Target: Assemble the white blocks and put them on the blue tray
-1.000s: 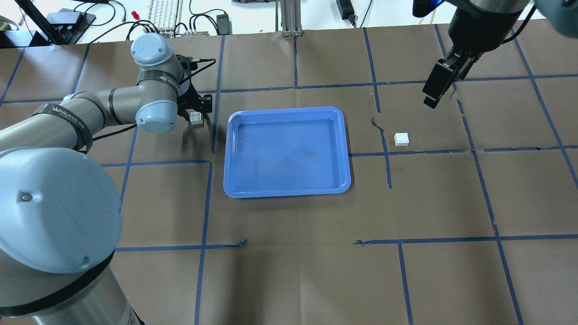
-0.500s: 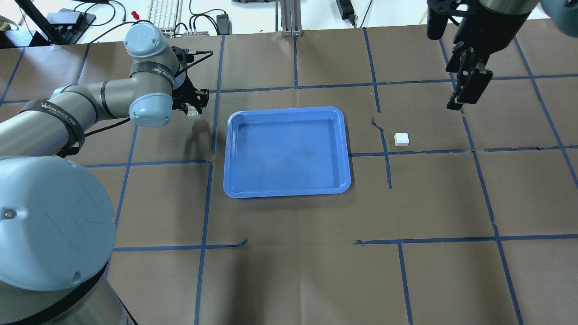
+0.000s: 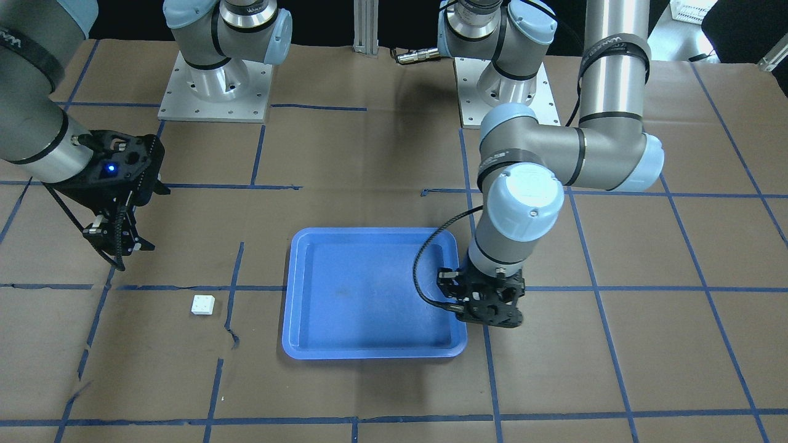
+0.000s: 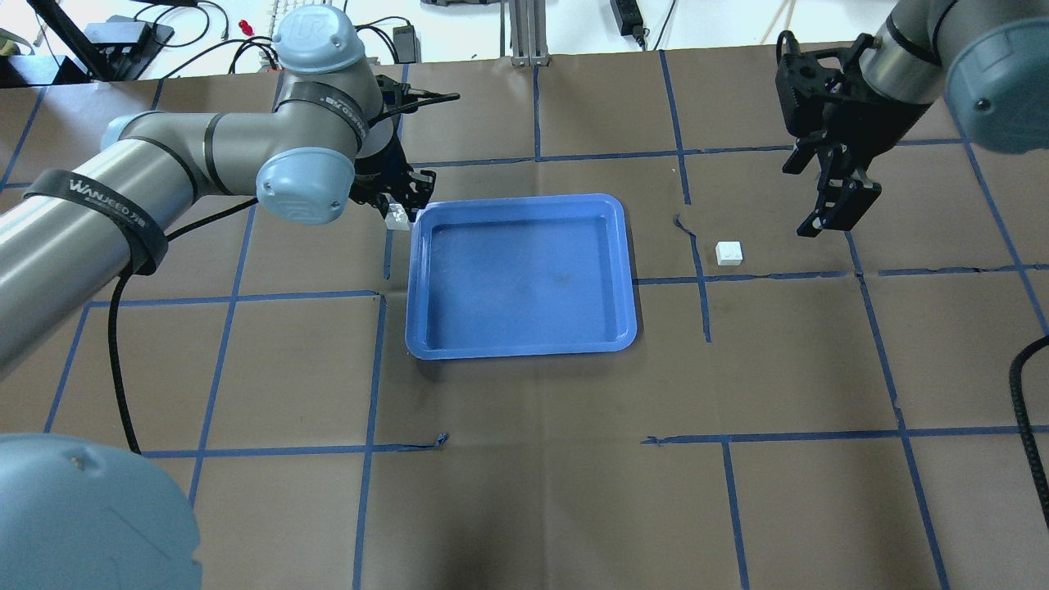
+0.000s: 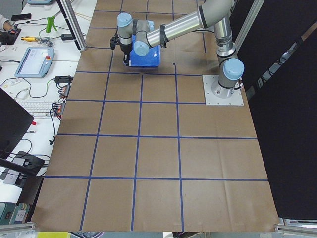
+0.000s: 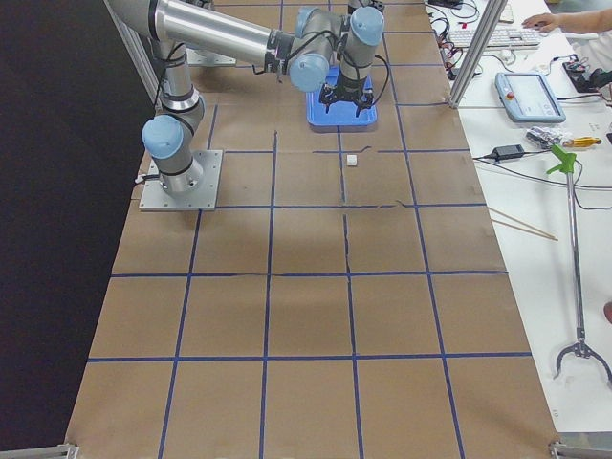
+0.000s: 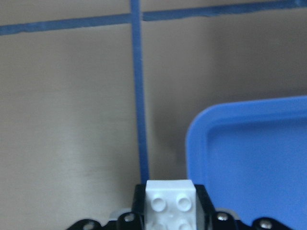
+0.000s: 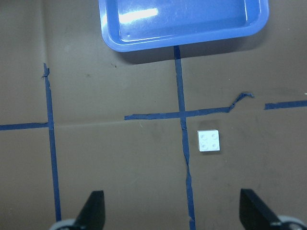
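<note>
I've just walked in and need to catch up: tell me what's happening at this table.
The left gripper holds one white block, studs showing, just outside a corner of the blue tray. The right gripper hovers open above the table, near the second white block, which lies on the brown paper apart from the tray. The blocks are not yet joined, and the tray holds nothing.

Robotics lab: tape-gridded table [image 4: 533,508], bolted arm bases [image 3: 215,92], teach pendant [image 6: 529,96], keyboard [image 5: 42,107].
</note>
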You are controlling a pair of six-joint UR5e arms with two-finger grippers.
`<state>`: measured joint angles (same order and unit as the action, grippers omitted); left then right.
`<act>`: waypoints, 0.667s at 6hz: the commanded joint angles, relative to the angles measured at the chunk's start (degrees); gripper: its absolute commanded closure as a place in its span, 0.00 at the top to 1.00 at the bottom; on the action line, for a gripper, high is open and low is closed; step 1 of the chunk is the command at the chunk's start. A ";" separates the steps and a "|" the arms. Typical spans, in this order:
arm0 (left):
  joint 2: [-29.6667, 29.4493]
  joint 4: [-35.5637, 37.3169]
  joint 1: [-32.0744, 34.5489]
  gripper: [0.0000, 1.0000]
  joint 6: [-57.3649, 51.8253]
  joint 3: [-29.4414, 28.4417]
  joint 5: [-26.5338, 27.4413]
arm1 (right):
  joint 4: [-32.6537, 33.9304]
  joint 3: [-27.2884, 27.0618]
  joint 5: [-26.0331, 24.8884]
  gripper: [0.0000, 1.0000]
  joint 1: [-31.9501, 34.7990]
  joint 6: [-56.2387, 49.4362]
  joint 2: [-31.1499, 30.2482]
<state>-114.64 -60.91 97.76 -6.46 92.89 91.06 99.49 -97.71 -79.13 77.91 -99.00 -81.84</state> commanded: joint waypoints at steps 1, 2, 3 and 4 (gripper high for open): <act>-0.50 -0.35 8.02 0.07 -18.83 1.06 0.34 | 14.24 -10.17 7.29 1.00 -3.01 -3.21 2.11; -0.85 -0.09 8.50 0.07 -32.34 1.67 0.35 | 20.85 -12.31 10.55 1.00 -3.98 -4.61 5.60; -0.94 2.09 8.50 0.07 -46.74 2.63 0.35 | 24.05 -12.41 13.62 1.00 -4.34 -7.41 9.99; -3.03 4.90 8.67 0.08 -57.94 3.43 -0.17 | 29.04 -12.59 14.35 1.00 -4.34 -7.96 13.60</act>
<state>-116.19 -58.39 106.22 -52.70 95.53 91.24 123.87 -109.93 -66.24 73.73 -105.85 -71.95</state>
